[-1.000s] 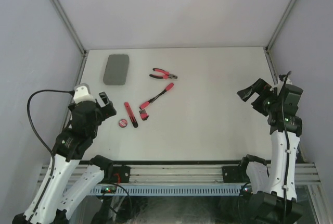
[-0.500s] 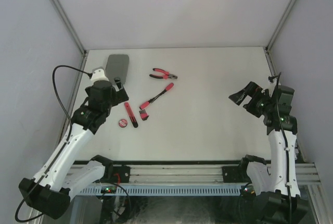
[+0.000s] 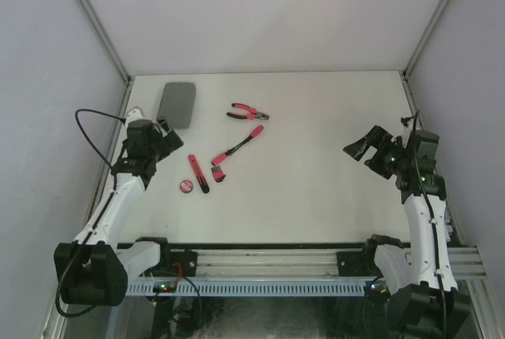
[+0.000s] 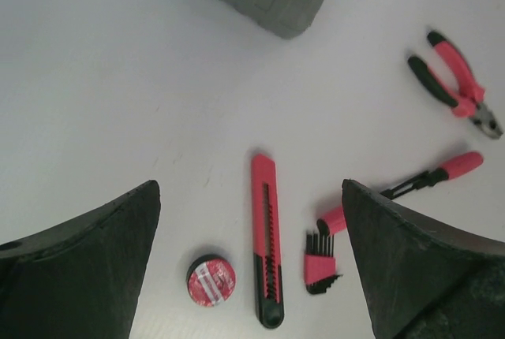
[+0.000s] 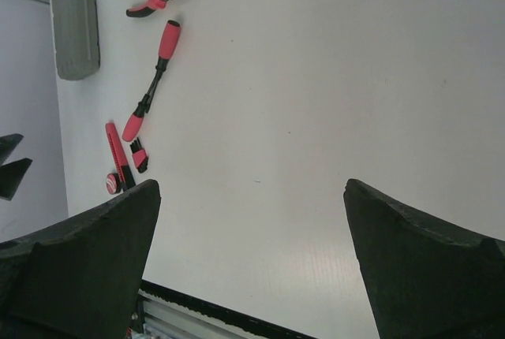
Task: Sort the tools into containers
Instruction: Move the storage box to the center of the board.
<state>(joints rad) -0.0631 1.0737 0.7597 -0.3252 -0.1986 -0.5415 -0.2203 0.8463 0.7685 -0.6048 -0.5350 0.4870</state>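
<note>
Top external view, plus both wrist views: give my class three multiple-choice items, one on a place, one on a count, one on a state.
1. Where on the table does the grey case lie?
A. Far left corner
B. Near right corner
C. Centre

2. How many red-and-black items lie loose?
A. Three
B. Eight
C. Five

3. The left claw is
A. shut on a tool
B. open and empty
C. shut on the case

Key:
1 A: the case sits in the far left corner, beyond the other items.
2 C: pliers, screwdriver, knife, hex keys, disc.
3 B: its wrist view shows the fingers spread wide, gripping nothing.
</note>
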